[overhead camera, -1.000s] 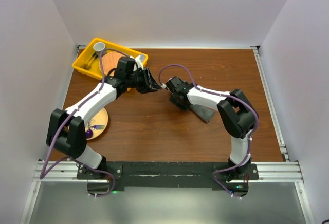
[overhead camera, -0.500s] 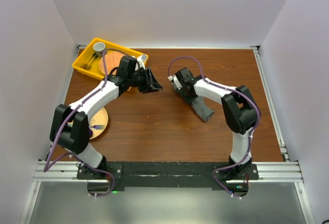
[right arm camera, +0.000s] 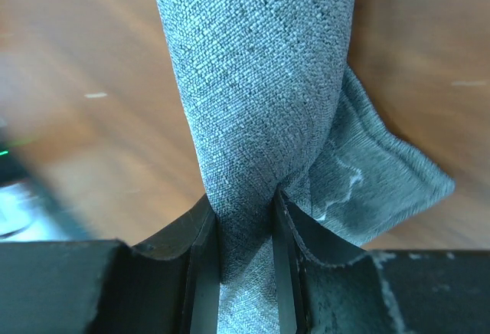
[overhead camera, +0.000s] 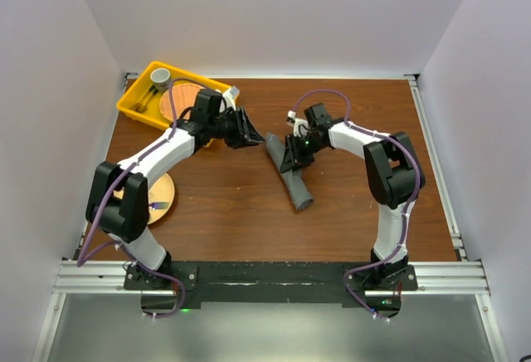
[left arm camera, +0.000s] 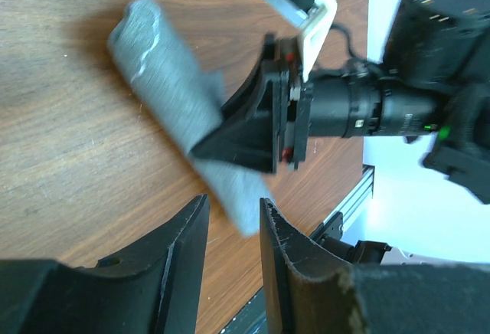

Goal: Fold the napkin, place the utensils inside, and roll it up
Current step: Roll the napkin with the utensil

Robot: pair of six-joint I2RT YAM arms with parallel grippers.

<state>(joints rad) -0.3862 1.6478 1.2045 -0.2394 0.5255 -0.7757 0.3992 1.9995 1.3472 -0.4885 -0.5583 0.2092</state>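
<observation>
- While both arms reach in over mid-table, the largest surface is the table [overhead camera: 241, 229]: matte dark-brown wood grain, with plain white walls around it.
- left arm [overhead camera: 153, 161] and right arm [overhead camera: 369, 139]: glossy white shells and black joints, with a purple cable looped along each.
- yellow bin [overhead camera: 131, 106], far-left corner: hard plastic and rectangular, with a small grey cup [overhead camera: 160, 74] upright at its far end.
- tan plate [overhead camera: 164, 198], near the left edge: round and partly under the left arm.
- the napkin [overhead camera: 296, 193]: coarse grey-green weave, rolled into a tight tube. It lies diagonally at mid-table, with its far end toward the left arm's fingers and its near end toward the bases. Can't tell what's inside the roll.
- flap [right arm camera: 387, 177]: one hemmed corner hangs loose off the side of the roll. It has a thick folded edge with a pale stitch line just inside it.
- right gripper [right arm camera: 245, 213]: black wedge-shaped fingers clamped across the roll, nearer its far end. The cloth is squeezed to a narrow waist between the pads.
- left gripper [left arm camera: 232, 215]: black fingers parted by a narrow gap with bare wood showing through, holding nothing. The tips hover well above the table, short of the roll's far end.
</observation>
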